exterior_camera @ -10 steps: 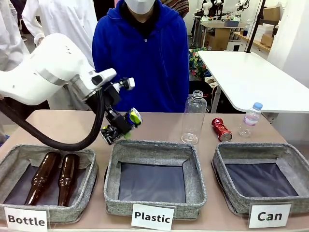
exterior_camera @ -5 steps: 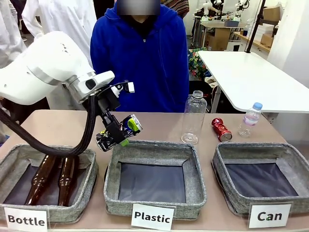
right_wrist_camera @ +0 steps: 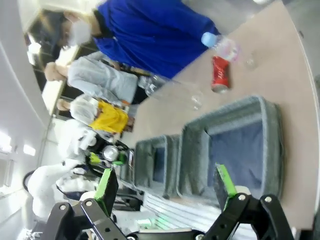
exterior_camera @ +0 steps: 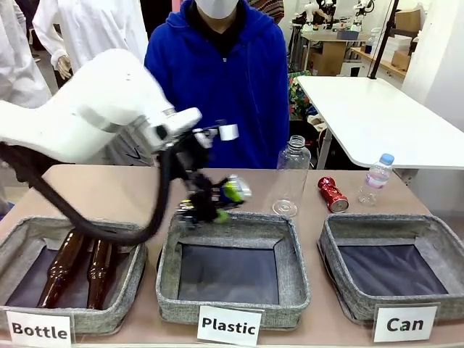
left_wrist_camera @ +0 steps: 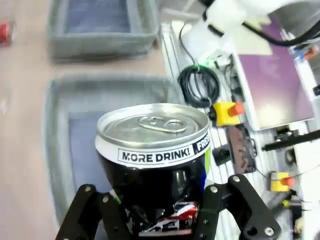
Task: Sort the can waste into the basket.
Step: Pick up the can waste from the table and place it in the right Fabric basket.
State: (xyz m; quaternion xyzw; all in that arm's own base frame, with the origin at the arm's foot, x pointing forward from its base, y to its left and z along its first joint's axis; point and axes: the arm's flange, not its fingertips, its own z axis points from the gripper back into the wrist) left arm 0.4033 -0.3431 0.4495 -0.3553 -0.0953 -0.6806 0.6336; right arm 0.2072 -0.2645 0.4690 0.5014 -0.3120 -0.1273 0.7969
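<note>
Front and wrist views. You are carrying the dark crushed drink can with blue, white and green print [exterior_camera: 233,190] in the left pincer [exterior_camera: 209,208], which is closing on the can's dented lower body. In the left wrist view the silver lid [left_wrist_camera: 152,125] is facing the camera and the black fingers [left_wrist_camera: 97,212] are flanking the crumpled part. The can is hanging over the far rim of the middle grey fabric basket carded "Plastic" [exterior_camera: 232,221], well apart from the square grey fabric basket carded "Can" [exterior_camera: 335,250] at the right end.

The right pincer [right_wrist_camera: 165,185] is standing wide and holding nothing.

The shiny red crushed can [exterior_camera: 333,194] is lying on its side on the tan desk [exterior_camera: 109,188], just beyond the "Can" basket, between the tall clear plastic bottle [exterior_camera: 291,177] and the small blue-capped bottle [exterior_camera: 376,177].

Judging by their look, you are dealing with light, thin-walled metal: smooth and likely slippery, yielding under pressure. You are best taking each can across its body, below the stiff lid rim.
</note>
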